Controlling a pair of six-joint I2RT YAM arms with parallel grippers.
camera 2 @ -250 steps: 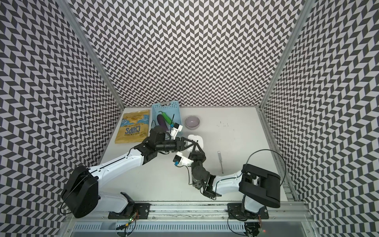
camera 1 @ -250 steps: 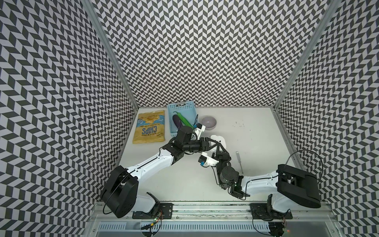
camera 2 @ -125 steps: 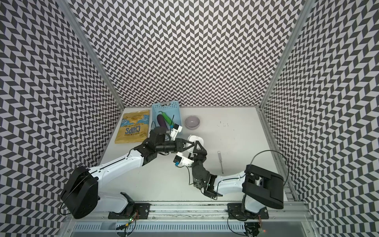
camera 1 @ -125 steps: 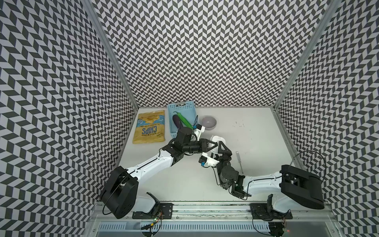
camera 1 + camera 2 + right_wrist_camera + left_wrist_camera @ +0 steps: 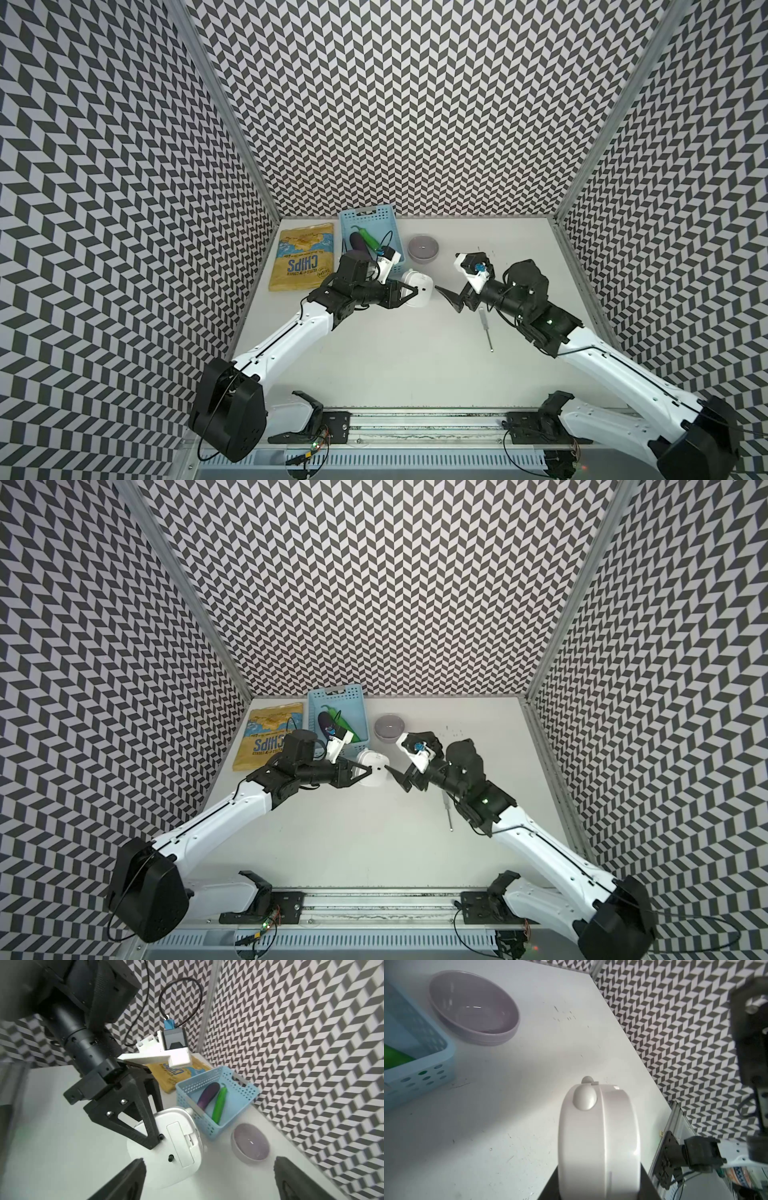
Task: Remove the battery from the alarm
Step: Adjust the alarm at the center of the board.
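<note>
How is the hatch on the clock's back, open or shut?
Shut: the right wrist view shows the hatch lying flush in the alarm.

Chips bag [image 5: 302, 262]; blue basket [image 5: 365, 215]; lilac bowl [image 5: 423, 248]; screwdriver [image 5: 485, 332]

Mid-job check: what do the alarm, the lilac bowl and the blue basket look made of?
Alarm: white moulded plastic, smooth, slight sheen; a seam runs round its edge. Bowl: glossy, glazed ceramic or hard plastic, cannot tell which; bright highlights inside. Basket: pale blue plastic, matt, walls punched with holes.
</note>
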